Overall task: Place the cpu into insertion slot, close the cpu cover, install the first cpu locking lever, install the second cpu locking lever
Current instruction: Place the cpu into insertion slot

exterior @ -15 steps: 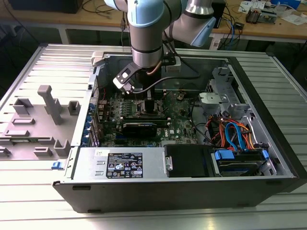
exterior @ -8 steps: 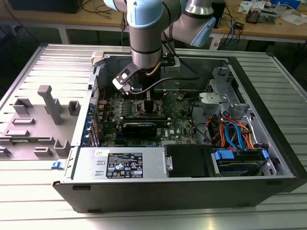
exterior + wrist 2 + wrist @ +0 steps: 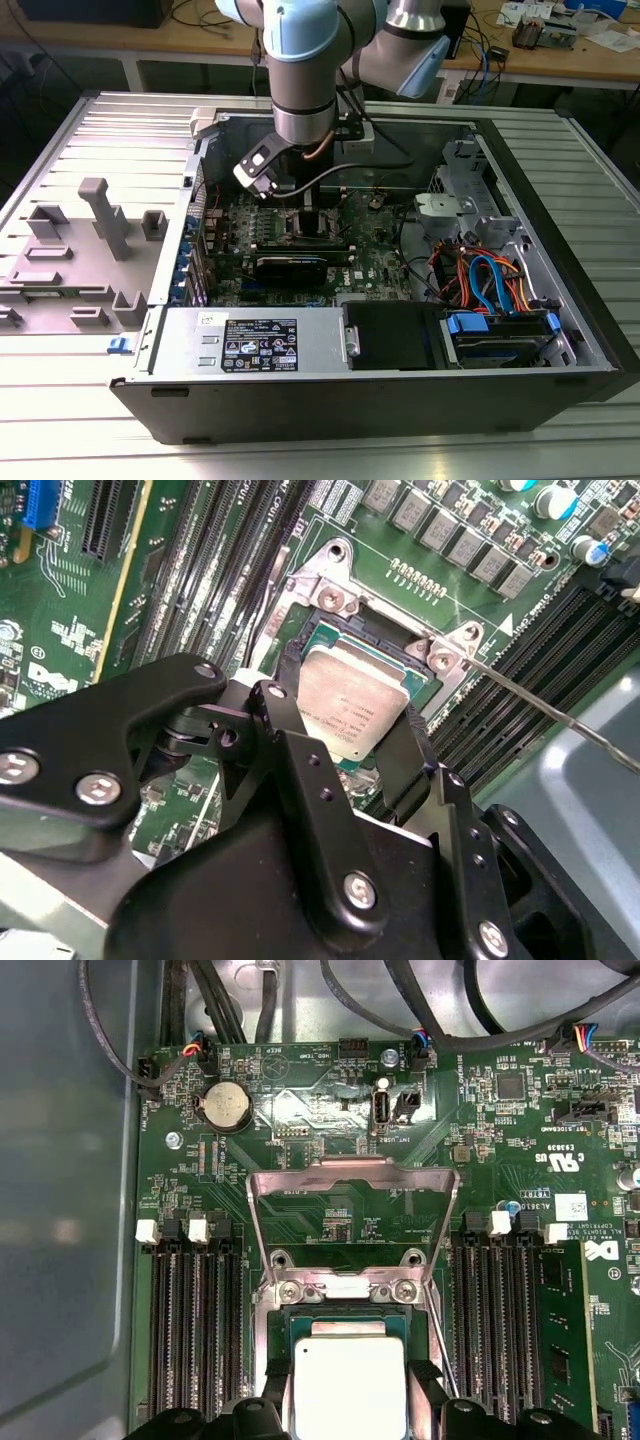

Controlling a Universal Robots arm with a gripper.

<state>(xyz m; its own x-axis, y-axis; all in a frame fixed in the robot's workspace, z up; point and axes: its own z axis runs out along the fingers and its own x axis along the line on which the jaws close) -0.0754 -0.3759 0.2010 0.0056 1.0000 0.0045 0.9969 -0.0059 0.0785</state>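
Cpu (image 3: 352, 702): flat over the insertion slot (image 3: 372, 630), silvery top up, between my fingers.
Memory slots (image 3: 215, 570): just beside the socket.
My gripper (image 3: 350, 712): closed on the cpu's two opposite edges.
Cpu cover (image 3: 350, 1173): swung up, open.
Locking lever (image 3: 545, 708): thin rod angling away from the slot's corner.

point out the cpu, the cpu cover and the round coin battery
square silvery-grey cpu (image 3: 350, 1392): first wrist view, middle of metal top
thin silver-grey metal cpu cover (image 3: 350, 1168): first wrist view, its free end bar
round silver coin battery (image 3: 226, 1106): first wrist view, its centre
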